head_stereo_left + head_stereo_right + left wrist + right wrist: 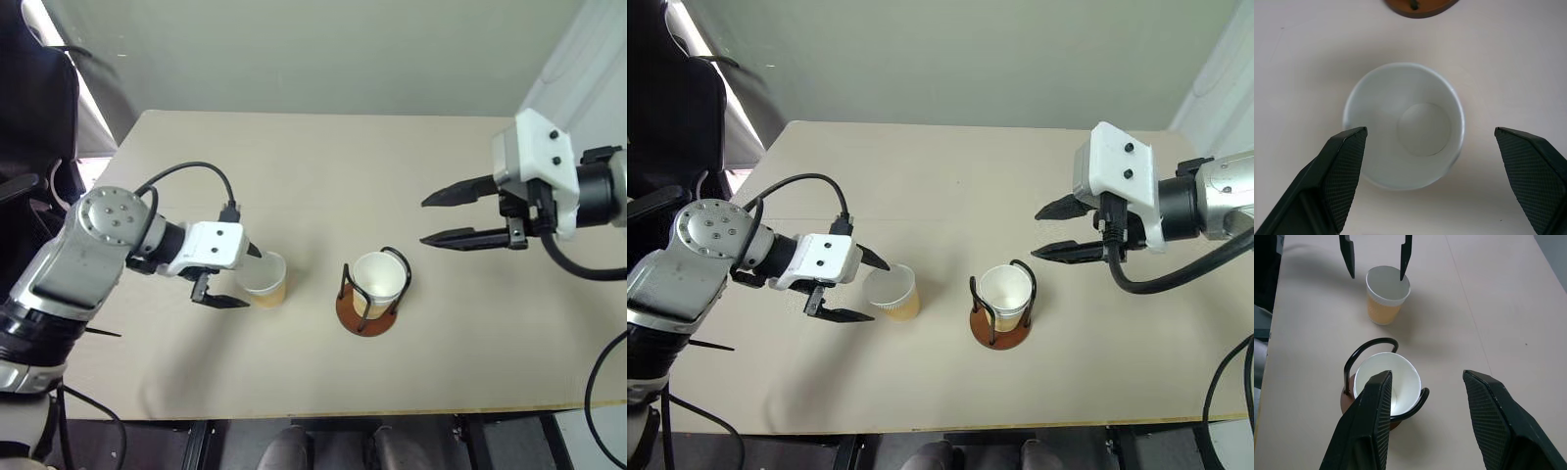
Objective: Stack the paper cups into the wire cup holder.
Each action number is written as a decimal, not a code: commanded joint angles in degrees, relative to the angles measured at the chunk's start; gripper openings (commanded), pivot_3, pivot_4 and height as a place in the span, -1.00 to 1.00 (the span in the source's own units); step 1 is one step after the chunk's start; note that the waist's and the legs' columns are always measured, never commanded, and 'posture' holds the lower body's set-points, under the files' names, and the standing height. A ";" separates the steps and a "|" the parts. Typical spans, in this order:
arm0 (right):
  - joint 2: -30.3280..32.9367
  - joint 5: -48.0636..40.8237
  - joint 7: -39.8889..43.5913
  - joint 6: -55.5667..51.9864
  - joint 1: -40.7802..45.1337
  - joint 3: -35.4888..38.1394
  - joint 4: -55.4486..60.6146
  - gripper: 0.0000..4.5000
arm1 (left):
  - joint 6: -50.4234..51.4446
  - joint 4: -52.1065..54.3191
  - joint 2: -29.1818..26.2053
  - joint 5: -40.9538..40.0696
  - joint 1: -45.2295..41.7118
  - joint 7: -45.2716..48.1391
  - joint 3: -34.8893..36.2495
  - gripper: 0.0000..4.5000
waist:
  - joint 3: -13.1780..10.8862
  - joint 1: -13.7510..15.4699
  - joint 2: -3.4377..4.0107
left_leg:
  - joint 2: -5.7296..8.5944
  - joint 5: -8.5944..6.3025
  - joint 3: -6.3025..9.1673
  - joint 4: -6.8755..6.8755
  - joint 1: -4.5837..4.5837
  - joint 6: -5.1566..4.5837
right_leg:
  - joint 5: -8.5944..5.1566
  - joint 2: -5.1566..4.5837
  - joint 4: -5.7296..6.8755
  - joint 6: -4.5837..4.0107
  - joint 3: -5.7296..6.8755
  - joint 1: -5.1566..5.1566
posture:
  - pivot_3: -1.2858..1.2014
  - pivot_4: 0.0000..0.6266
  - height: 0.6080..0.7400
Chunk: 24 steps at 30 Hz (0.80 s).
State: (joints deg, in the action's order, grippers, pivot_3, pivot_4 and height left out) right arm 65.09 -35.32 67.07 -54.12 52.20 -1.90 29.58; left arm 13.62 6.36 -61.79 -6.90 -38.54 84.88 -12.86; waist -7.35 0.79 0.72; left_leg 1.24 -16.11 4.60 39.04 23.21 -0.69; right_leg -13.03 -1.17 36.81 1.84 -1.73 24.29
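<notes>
Presently, the left gripper straddles a tapered paper cup, jaws spread, untouching. The right gripper is agape, empty. The wire cup holder contains one cup.

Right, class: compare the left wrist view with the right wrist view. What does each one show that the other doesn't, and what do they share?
Left wrist view alone: the flat bottom inside the loose paper cup, seen from straight above.

Right wrist view alone: that cup's tan-yellow outer wall, a second cup seated in the wire cup holder, and the right gripper's fingers.

Both: the loose cup, the left gripper's open fingers, the holder's brown base, and the beige table.
</notes>
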 commanded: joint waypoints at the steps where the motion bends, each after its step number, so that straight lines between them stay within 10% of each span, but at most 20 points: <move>1: 0.86 -0.60 -0.65 0.73 0.28 2.56 0.78 0.01 | -1.61 -0.07 0.07 1.34 -1.00 0.69 -0.20 1.00 | 0.00 0.01 0.00 | 0.00 0.00 0.00 0.00 0.00 0.00 | 0.00 0.00 0.00 0.00 0.00 0.00 | 0.03 -0.52 1.00; 11: 0.64 -0.83 -1.77 0.88 -0.36 2.72 1.02 0.01 | -4.42 -2.64 0.54 3.54 -1.27 1.62 -1.26 1.00 | 0.00 0.01 0.00 | 0.00 0.00 0.00 0.01 0.00 0.00 | 0.00 0.00 0.00 0.00 0.00 0.00 | 0.03 -0.52 1.00; 24: -0.14 -1.52 -2.87 2.18 -3.55 4.39 0.65 0.03 | -5.23 -5.07 1.42 3.39 -2.41 5.08 -1.17 -0.80 | 0.00 0.02 0.00 | 0.00 0.00 0.00 0.01 0.00 -0.01 | 0.00 0.00 0.00 0.00 0.00 0.00 | 0.03 -0.52 1.00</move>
State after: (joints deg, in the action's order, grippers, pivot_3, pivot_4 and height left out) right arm 64.84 -36.38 64.47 -53.32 48.31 -0.19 29.65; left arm 8.03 0.87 -60.24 -2.65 -39.64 88.83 -14.73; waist -7.35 0.81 0.72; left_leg 1.24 -16.11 4.60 39.05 23.21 -0.70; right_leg -13.03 -1.17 36.80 1.84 -1.73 24.29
